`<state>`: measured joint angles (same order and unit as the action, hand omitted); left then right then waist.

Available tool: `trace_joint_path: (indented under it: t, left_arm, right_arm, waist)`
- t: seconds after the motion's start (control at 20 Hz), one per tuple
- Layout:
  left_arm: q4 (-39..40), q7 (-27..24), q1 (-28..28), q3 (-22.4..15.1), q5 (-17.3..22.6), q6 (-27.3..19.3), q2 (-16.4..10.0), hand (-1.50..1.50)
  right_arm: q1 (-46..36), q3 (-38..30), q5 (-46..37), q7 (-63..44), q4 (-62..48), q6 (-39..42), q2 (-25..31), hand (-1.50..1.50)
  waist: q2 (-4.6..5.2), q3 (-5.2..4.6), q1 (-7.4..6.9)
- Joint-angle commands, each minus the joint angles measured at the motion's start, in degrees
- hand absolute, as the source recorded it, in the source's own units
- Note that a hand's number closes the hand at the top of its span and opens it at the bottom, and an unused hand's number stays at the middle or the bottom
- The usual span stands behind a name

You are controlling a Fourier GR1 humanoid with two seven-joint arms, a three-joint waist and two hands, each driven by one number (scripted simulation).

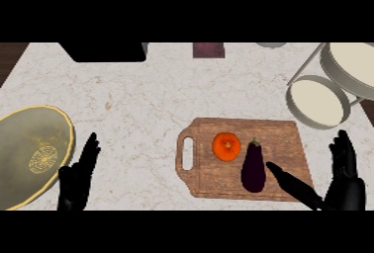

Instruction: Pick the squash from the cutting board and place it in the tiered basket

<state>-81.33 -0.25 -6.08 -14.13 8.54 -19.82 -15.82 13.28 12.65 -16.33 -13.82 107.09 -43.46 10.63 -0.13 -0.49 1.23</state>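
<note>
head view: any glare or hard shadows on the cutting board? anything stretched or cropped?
Head view: light is even, no glare on the cutting board, no hard shadow under the squash or eggplant. Head view: the plate looks taller than wide and is cut by the left edge; the tiered basket is cut by the right edge.

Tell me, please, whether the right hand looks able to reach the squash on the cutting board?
Probably yes. The right hand is open at the right edge of the cutting board, and the squash lies uncovered. The eggplant lies between them, so the hand would likely have to pass over it.
</note>
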Motion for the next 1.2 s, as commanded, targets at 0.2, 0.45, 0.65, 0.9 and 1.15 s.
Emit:
trace_joint_path:
  t: [0.2, 0.45, 0.65, 0.9, 1.15]
  left_arm:
    - [0.42, 0.73, 1.75, -1.03, -1.24, -0.13, 0.53, 0.0]
    - [2.41, 0.27, 3.16, -0.15, -0.68, 0.76, 0.65, 0.0]
    - [2.13, -0.47, 1.74, -1.07, -1.18, 0.3, 1.84, 0.0]
    - [1.51, 1.8, 3.61, -0.05, -1.23, 1.81, -0.29, 0.0]
    - [2.94, 2.21, 4.97, -1.56, -2.39, -0.34, 3.24, 0.0]
  right_arm:
    - [3.33, 7.54, -18.15, -25.72, 4.64, 12.28, 10.22, -1.5]
    - [-0.96, 8.04, -30.55, -45.0, 9.3, 22.44, 12.28, -1.5]
    - [-9.15, 13.95, -42.06, -59.63, 11.58, 30.37, 4.29, -1.5]
    - [-20.35, 16.41, -49.45, -66.77, 5.02, 41.4, -4.96, -1.5]
    - [-21.47, 16.72, -52.47, -68.15, -3.02, 47.63, -10.31, -1.5]
  waist:
    - [0.49, -0.34, -1.73]
    - [0.37, -0.18, -1.78]
    - [0.14, 0.05, -2.49]
    - [0.19, 0.29, -2.51]
    - [0.26, 0.3, -2.0]
